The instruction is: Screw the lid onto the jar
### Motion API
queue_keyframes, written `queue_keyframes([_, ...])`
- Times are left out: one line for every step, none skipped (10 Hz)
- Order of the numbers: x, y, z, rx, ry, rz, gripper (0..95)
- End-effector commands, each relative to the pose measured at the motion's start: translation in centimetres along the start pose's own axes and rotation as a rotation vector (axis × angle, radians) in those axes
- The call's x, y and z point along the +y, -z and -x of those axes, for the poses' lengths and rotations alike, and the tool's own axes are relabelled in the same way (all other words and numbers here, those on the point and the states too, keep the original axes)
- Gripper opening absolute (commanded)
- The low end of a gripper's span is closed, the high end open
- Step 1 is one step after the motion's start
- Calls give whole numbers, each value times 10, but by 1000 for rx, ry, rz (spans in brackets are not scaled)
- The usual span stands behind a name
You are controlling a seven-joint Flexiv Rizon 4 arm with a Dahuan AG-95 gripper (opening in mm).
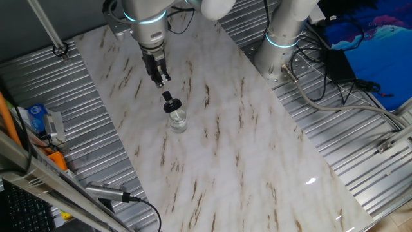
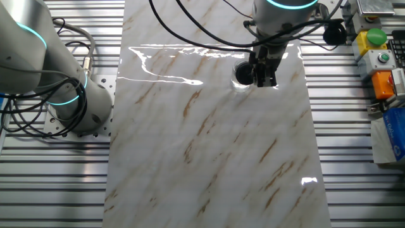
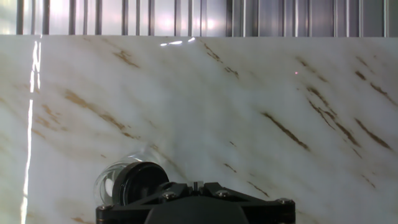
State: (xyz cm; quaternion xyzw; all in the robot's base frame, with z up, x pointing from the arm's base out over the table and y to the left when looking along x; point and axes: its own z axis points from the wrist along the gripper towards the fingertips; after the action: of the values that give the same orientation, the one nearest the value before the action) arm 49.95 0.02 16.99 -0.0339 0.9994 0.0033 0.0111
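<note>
The small clear glass jar (image 1: 178,122) stands on the marble table. The black lid (image 1: 170,102) sits on its mouth; I cannot tell whether it is level or how tightly it sits. My gripper (image 1: 162,80) hangs just beyond and above the lid, apart from it, with its fingers closed together and nothing between them. In the other fixed view the lid (image 2: 242,73) is a dark disc just left of the gripper (image 2: 264,80). In the hand view the lid (image 3: 142,183) and the jar's glass rim (image 3: 107,180) show at the lower left, beside the gripper's dark body.
The marble table top (image 1: 244,148) lies on a ribbed metal bench. A second robot arm's base (image 1: 283,38) stands at the table's far right edge with cables. Tools and boxes (image 1: 45,122) lie on the bench at the left.
</note>
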Motion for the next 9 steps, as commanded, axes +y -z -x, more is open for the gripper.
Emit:
queue_keyframes([0,0,-1,0,39,-3,0])
queue_keyframes([0,0,-2,-2,40,2,0])
queue_keyframes([0,0,-3,-2,101,-3,0])
queue_keyframes([0,0,-3,-1,89,3,0])
queue_keyframes([0,0,-3,-4,64,34,0])
queue_keyframes([0,0,-3,-5,47,76,0])
queue_keyframes([0,0,-3,-4,40,93,0])
queue_keyframes([0,0,-3,-2,41,107,0])
queue_keyframes([0,0,-3,-2,41,121,0])
